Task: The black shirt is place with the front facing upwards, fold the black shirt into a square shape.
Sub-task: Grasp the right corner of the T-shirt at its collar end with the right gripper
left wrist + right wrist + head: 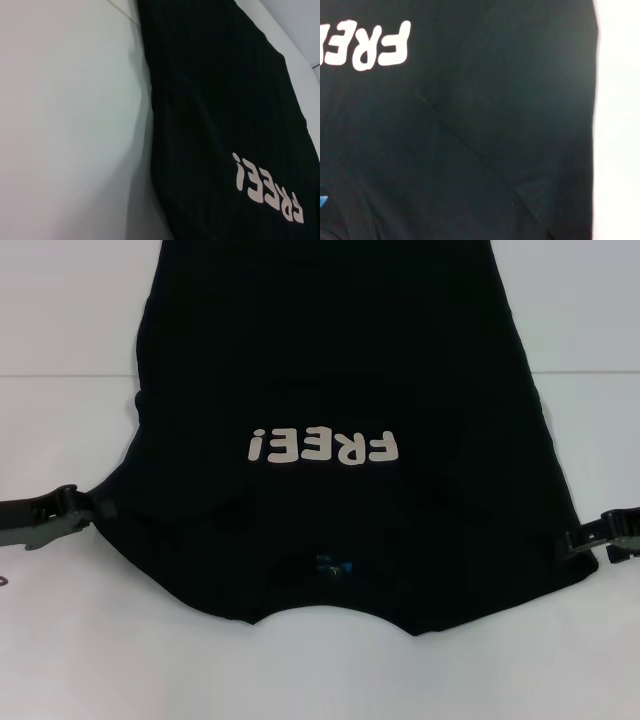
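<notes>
We count one black shirt (340,390) on the white worktop (60,310), lying front up with its collar at the near edge and its body running away to the far side. Its sleeves are not spread out, so it shows as one long dark panel, wider near us. One line of off-white lettering (323,446) reads "FREE!" (upside down in the head view), and one small blue neck label (340,565) sits just inside the collar.

Two tools are in play, one at each near shoulder. The left tool (98,508) sits at the shirt's left edge, touching the cloth; it is clamped on the fabric. The right tool (580,542) meets the right edge, but we cannot tell whether it is clamped on the fabric or merely against it.

The wrist views show only cloth and worktop: the left one the shirt's left edge, the right one a diagonal crease (470,145) below the lettering.
</notes>
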Tool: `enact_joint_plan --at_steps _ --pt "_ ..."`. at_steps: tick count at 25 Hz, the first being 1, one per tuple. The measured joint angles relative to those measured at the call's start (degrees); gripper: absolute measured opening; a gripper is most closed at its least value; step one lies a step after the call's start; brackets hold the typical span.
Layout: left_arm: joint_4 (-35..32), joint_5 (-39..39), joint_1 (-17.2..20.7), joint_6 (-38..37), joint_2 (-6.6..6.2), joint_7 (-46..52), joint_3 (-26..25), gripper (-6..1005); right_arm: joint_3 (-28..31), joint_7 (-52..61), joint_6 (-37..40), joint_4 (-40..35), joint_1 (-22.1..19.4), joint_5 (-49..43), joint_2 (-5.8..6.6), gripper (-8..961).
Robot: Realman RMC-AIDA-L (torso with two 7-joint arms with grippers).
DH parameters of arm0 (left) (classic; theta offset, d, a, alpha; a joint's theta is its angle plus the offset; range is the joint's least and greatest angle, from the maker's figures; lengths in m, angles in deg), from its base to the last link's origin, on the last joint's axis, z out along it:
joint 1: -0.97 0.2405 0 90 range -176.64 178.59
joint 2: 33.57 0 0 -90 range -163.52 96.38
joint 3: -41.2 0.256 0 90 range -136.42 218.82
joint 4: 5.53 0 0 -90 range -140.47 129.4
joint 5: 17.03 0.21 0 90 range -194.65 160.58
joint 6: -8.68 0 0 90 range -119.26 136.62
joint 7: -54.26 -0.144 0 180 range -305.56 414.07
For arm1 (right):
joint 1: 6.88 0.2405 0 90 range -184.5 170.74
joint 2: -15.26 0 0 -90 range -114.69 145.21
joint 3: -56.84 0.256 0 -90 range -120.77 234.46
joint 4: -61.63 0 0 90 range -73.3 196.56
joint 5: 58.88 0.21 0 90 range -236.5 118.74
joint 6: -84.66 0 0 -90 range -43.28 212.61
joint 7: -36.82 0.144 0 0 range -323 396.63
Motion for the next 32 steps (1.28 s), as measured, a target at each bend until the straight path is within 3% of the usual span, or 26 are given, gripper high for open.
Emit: enact_joint_plan --at_steps 32 --pt "0.03 0.0 -0.1 0.1 0.27 -0.43 0.0 26 -1.77 0.08 -1.59 0.95 0.8 -0.44 -0.76 900"
